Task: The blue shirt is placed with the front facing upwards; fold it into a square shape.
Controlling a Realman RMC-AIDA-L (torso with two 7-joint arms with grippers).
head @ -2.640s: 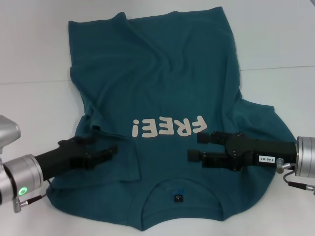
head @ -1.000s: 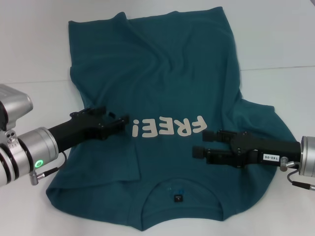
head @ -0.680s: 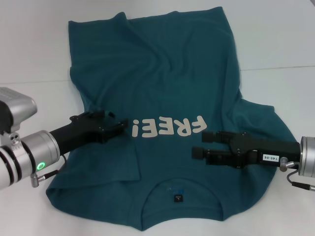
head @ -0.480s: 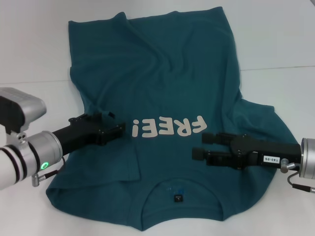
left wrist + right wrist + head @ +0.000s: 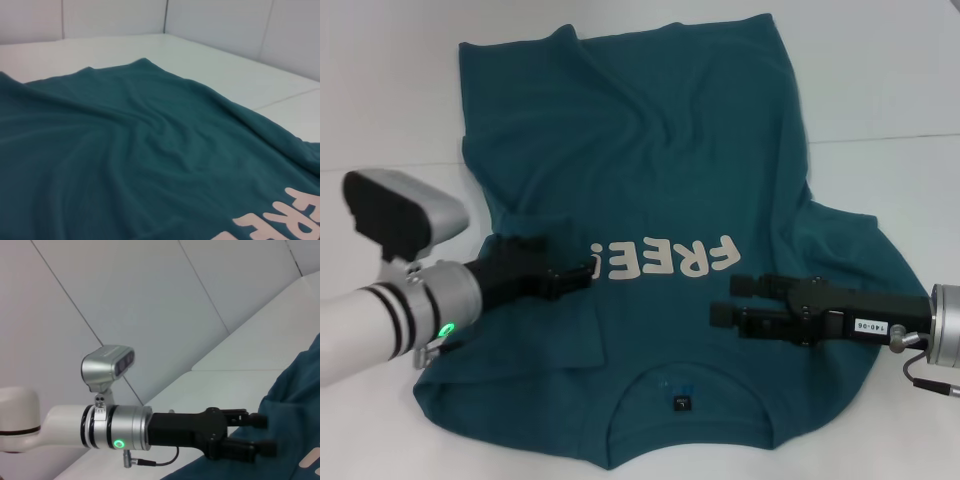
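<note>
On the table: a large dark teal-blue short-sleeved cotton shirt (image 5: 650, 190) is lying front up on the white tabletop (image 5: 390, 100), its round neck toward the near edge and its hem at the far side.
Shirt print: cream "FREE!" lettering (image 5: 660, 260) is running across the chest, reading upside down from the head view; part of it is also showing at the edge of the left wrist view (image 5: 280, 220).
Shirt label: a small dark tag (image 5: 681, 403) is sitting inside the neckline at the near middle.
Shirt lay: the cloth is rumpling in soft ridges over the far half (image 5: 150, 150), and the left sleeve is lying folded inward over the body.
Left gripper: the black left gripper (image 5: 582, 272) is reaching in from the left, low over the shirt just left of the lettering; in the right wrist view (image 5: 267, 435) its two fingers are standing wide apart with nothing between them.
Right gripper: the black right gripper (image 5: 725, 300) is reaching in from the right over the shirt's near right chest, just below the lettering, its jaws wide open and holding nothing.
Surroundings: pale grey wall panels (image 5: 150, 305) are standing behind the table.
</note>
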